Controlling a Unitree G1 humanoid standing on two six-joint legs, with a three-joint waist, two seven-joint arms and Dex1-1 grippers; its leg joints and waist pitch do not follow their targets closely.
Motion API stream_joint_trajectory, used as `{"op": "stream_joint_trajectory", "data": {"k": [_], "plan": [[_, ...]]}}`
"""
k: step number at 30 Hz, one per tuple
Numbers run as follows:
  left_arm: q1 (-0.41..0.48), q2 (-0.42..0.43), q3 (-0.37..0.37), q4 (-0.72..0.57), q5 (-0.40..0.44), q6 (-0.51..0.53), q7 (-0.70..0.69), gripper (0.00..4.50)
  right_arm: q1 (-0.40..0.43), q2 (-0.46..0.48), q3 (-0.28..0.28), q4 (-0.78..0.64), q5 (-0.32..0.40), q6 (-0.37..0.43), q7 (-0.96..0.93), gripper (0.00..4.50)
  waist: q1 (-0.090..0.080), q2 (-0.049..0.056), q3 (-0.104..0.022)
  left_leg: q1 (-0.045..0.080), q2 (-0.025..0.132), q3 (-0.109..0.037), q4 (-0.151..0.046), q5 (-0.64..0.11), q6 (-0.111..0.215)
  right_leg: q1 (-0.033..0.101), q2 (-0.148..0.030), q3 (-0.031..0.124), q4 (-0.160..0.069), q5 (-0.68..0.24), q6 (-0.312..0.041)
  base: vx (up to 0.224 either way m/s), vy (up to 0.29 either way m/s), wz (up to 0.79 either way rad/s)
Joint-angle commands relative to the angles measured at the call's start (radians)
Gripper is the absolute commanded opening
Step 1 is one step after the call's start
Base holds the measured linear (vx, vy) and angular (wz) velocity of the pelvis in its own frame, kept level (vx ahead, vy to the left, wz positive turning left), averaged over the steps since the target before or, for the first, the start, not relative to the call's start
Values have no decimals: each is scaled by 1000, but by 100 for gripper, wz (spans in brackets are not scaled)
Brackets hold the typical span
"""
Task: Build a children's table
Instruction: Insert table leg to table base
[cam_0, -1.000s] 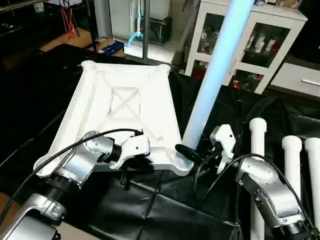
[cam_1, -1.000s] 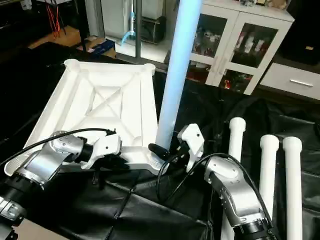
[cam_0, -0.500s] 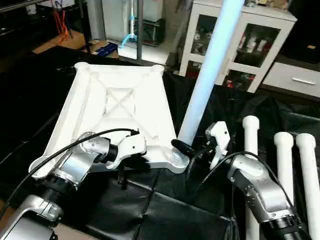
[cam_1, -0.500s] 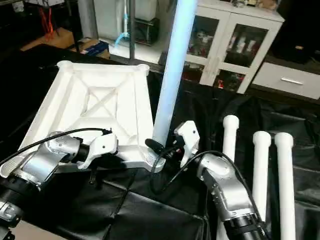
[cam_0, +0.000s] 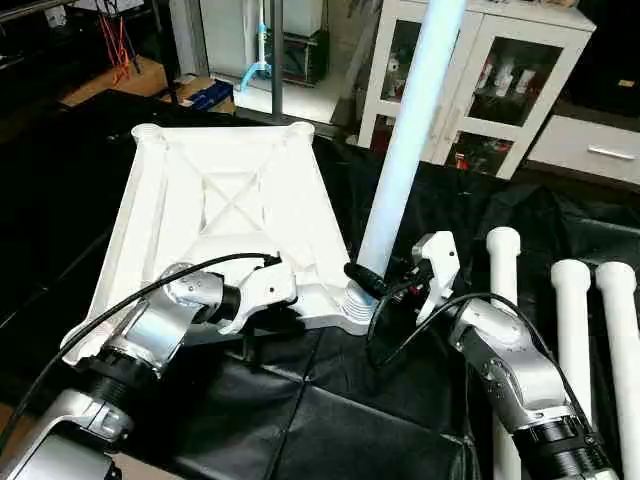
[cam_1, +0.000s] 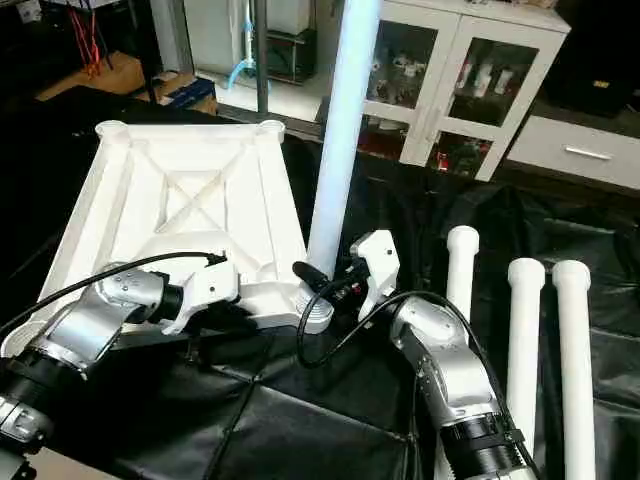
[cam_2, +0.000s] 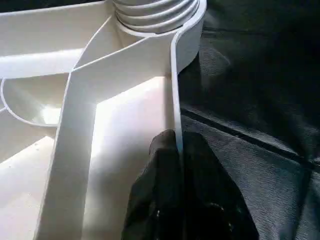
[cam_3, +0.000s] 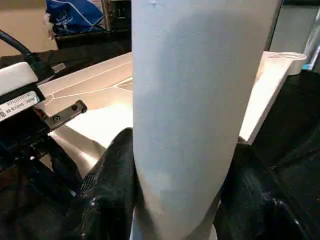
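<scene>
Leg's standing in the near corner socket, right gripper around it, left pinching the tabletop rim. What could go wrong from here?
The leg leans and the socket threads still show, so it may not be fully seated; if the right gripper lets go, it could topple.

The left gripper pinches only the thin tabletop rim; twisting the leg could slip that grip.

A thick white tube leg runs down the middle of the frame from the top edge almost to the bottom. The right gripper clasps it near the bottom, one black finger pressed to its left side and the other on its right side. Behind the leg, the white tabletop spreads across the middle left, its ribs faintly visible, with a round corner socket at the upper right. At the left edge sits a white labelled block with a black cable above it. Black cloth fills the right side.
</scene>
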Motion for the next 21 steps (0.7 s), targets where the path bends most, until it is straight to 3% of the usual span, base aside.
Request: {"op": "stream_joint_trajectory", "data": {"k": [1,9,15,21], "plan": [[11,3,-15,-27,11,-7,-2,0,62,-23,-1,122,-96,49,-98,184,5,18,-21,-3,90,-49,-99,-328,-25,12,-96,59,-75,-322,-213,0,0,0],[15,-6,3,-27,-1,-6,19,0,110,-8,5,154,-113,-2,-118,184,4,17,-15,-2,89,-56,-103,-412,-33,3,-98,60,-87,-456,-168,0,0,0],[11,5,-2,-38,-14,-1,-17,0,93,-25,42,196,-137,34,-104,184,1,22,-17,-6,89,-58,-106,-409,-39,6,-96,59,-83,-414,-174,0,0,0],[-4,-2,-4,-25,-17,0,-15,0,66,-20,22,223,-134,64,-130,184,-3,24,-14,-3,88,-58,-105,-438,-42,2,-96,59,-86,-439,-175,0,0,0]]}}
